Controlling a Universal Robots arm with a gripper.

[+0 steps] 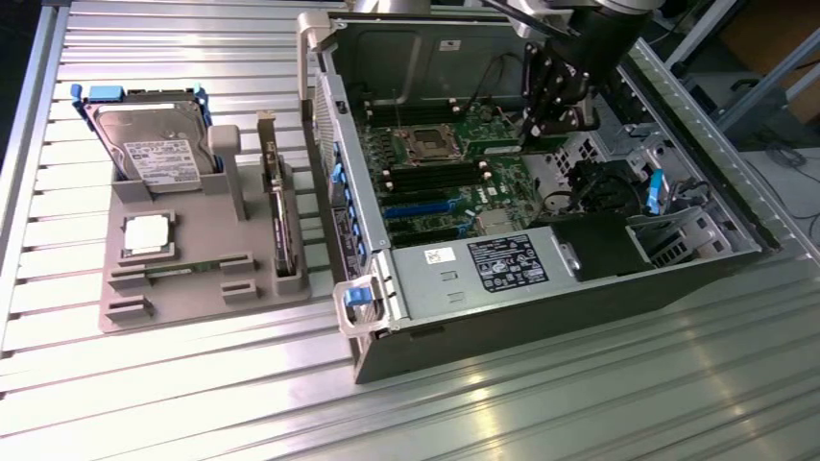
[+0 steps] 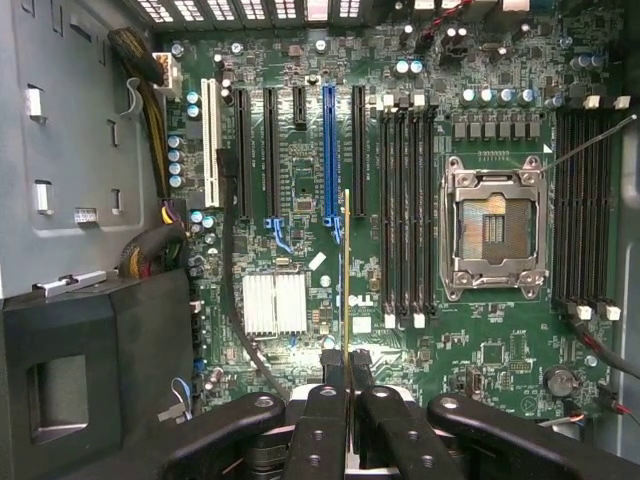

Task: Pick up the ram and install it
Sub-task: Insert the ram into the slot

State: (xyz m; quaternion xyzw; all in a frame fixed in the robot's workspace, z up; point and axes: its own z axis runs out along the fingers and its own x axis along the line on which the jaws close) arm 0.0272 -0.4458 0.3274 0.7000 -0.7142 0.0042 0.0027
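The gripper (image 2: 346,385) is clamped on the ram (image 2: 346,280), held edge-on above the motherboard (image 2: 300,150) inside the case (image 1: 717,259). If the stick sits off-line from the memory slots (image 2: 405,210), it could jam or slip sideways.

A ribbed silver metal table (image 1: 192,403) carries everything. Directly on it, at about nine o'clock in the exterior view, sits a flat grey plastic fixture tray (image 1: 180,303). At about three o'clock, just beside the tray, lies an open dark metal computer case (image 1: 539,307).
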